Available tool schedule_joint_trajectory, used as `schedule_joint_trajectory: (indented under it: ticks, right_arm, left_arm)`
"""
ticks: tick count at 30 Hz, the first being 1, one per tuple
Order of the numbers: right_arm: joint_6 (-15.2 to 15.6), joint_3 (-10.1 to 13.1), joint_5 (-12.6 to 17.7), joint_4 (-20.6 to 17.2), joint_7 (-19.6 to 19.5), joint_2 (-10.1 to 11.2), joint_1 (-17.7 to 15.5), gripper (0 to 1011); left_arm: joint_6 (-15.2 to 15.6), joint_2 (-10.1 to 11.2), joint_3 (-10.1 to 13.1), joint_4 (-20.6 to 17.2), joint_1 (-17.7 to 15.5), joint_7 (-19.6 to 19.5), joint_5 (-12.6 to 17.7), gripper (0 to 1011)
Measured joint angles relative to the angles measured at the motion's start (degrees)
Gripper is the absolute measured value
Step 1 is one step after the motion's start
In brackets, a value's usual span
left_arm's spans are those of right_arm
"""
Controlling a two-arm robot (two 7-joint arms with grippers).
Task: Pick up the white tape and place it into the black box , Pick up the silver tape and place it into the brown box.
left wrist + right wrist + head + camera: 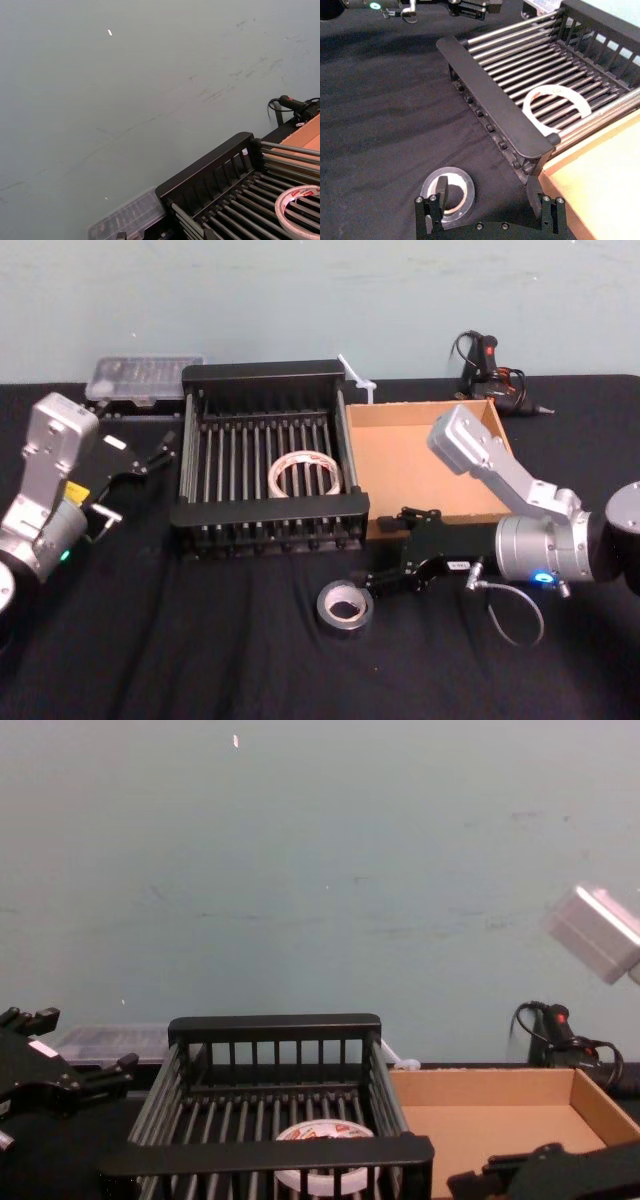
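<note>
Silver tape [344, 607] lies on the cloth just beside right hand [388, 558].

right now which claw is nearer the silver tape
Right. The right claw is open right beside the silver tape, in front of the black box; the left claw sits beyond the box's left side.

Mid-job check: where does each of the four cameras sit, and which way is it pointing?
Head: high, looking down at black box, brown box, silver tape; both arms.
Chest: low, facing the wall across the boxes; left claw.
Left wrist: beside the box, aimed at the wall; none of its own claw.
Right wrist: above the silver tape; right claw open.
All share the white tape.
</note>
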Motion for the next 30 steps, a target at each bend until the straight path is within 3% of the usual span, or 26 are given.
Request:
schedule_joint_trajectory:
  ticks: [30]
  right_arm:
    - [0.76,-4.03,-2.67,3.27,1.30,-1.73,2.45,1002]
  left_arm:
    - [0.00,0.00,0.00,0.00,0.00,0.00,0.00,1001]
